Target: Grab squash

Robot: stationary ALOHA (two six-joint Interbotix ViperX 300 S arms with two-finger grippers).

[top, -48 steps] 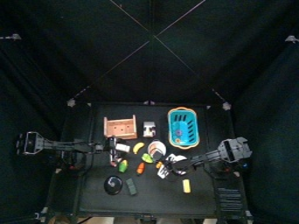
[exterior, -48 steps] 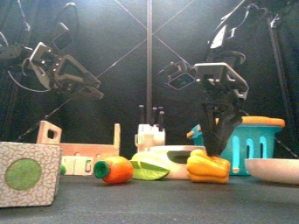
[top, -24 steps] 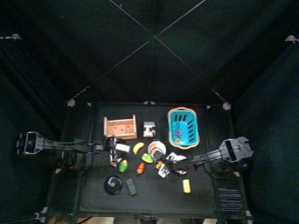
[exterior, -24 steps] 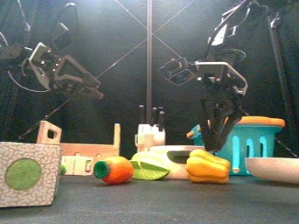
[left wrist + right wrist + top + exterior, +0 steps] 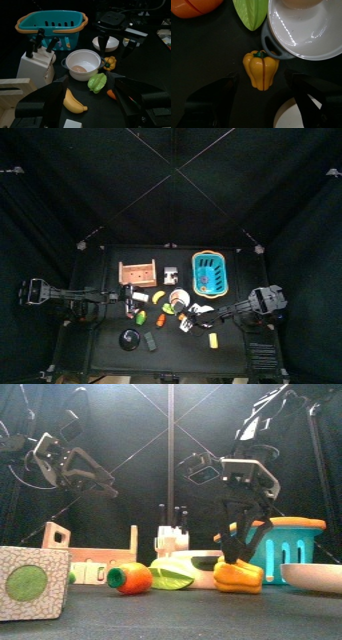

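We find the squash (image 5: 301, 4) inside the white pot (image 5: 284, 47), just past the yellow pepper (image 5: 260, 70) from the right fingers (image 5: 211, 97), which straddle that pepper spread apart; the left fingers (image 5: 40, 105), also apart, hang farther from the pot.

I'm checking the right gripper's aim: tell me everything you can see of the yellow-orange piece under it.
The yellow-orange piece is a lobed, pepper-shaped toy with a green stem, glossy like plastic. It lies on its side on the black table, stem toward the white pot, untouched between the right gripper's open jaws.
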